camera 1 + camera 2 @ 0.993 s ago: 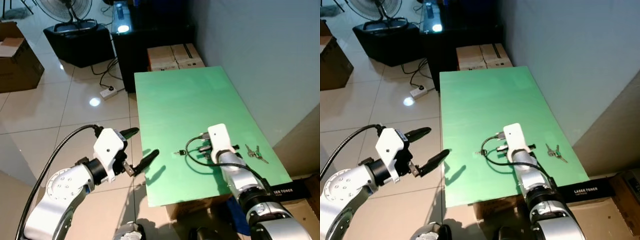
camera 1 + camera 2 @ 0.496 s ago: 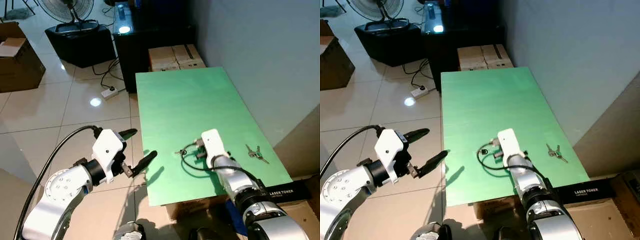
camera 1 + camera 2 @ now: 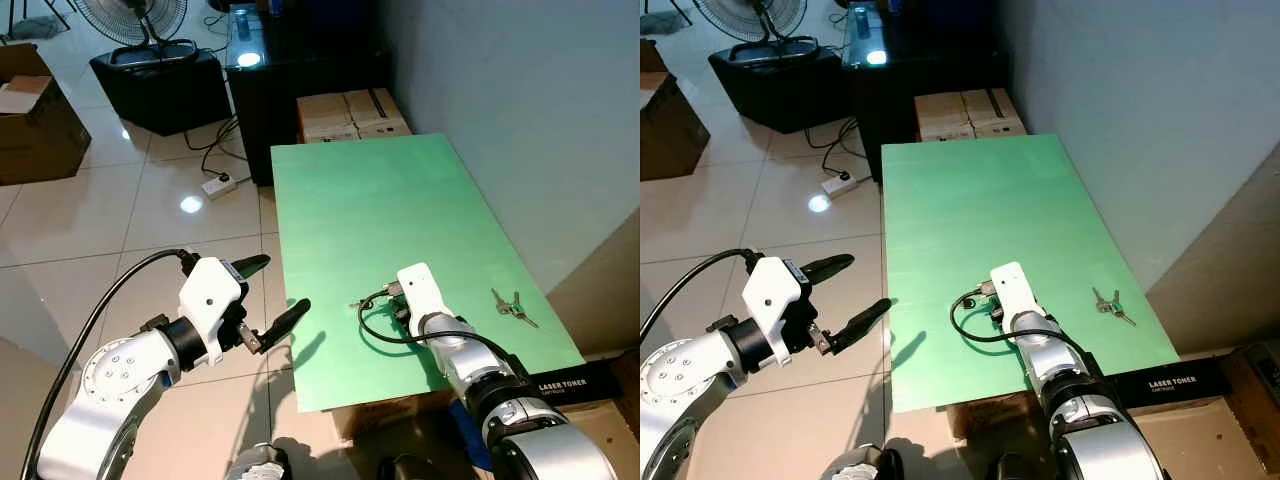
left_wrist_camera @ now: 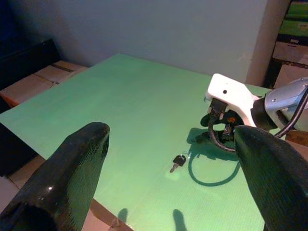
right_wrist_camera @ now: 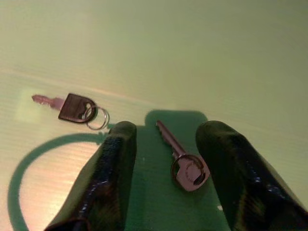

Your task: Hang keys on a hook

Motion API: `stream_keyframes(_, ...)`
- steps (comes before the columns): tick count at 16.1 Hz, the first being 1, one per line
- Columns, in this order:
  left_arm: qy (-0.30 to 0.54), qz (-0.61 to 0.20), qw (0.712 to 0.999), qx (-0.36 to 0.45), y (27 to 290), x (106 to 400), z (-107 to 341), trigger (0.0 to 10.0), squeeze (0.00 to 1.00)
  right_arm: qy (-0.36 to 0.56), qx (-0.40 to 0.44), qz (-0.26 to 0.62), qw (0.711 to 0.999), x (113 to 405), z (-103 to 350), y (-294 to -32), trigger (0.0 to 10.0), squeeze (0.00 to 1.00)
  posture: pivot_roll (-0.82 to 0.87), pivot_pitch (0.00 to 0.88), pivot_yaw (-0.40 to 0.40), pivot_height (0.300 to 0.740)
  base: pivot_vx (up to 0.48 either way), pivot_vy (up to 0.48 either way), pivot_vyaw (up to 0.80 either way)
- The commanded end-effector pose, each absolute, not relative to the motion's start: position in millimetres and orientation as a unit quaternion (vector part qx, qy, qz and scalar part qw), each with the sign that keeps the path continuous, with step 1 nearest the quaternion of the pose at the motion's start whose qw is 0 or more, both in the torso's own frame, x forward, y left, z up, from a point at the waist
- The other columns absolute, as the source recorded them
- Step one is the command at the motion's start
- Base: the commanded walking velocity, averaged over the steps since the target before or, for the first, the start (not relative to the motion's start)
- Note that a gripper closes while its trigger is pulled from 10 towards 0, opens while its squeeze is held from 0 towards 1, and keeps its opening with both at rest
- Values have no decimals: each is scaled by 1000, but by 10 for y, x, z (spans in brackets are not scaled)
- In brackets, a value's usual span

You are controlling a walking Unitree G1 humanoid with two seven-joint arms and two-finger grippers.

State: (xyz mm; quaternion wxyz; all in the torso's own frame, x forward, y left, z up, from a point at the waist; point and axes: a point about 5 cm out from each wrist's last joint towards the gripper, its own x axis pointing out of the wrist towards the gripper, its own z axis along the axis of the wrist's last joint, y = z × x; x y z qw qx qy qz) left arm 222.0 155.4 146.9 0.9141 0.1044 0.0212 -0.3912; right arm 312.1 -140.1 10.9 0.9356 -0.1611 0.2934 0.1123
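The right gripper point(image 5: 166, 187), having shifted left across the green tabletop point(image 3: 380, 200), straddles a silver key point(image 5: 185, 166) with fingers spread, grasp pending.

The green table top point(image 3: 380, 210) looks matt, faintly ribbed up close. The bare key point(image 5: 183, 159) is shiny metal; the other key point(image 5: 72, 106) has a black plastic head and a metal ring. Floor tiles point(image 3: 90, 220) at left are glossy. Brown boxes point(image 3: 350, 112) at top look like cardboard.
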Motion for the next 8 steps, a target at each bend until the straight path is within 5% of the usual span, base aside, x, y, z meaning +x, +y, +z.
stream_keyframes(1,23,-390,914,108,1573,2193,1487,10000,0,306,-166,115,930,3111,88,-1395,10000,1000,131,115,50,740,0,0,0)
stream_keyframes(2,24,-391,914,108,1574,2186,1485,10000,0,313,-180,112,926,3103,73,-1410,10000,1000,130,114,50,740,0,0,0)
stream_keyframes(3,24,-394,913,107,1571,2183,1485,10000,0,320,-187,108,923,3097,60,-1431,10000,8,130,114,50,740,0,0,0)
stream_keyframes(8,30,-417,903,97,1529,2136,1487,10000,0,340,-152,90,924,3071,19,-1497,10000,0,134,110,50,740,0,0,0)
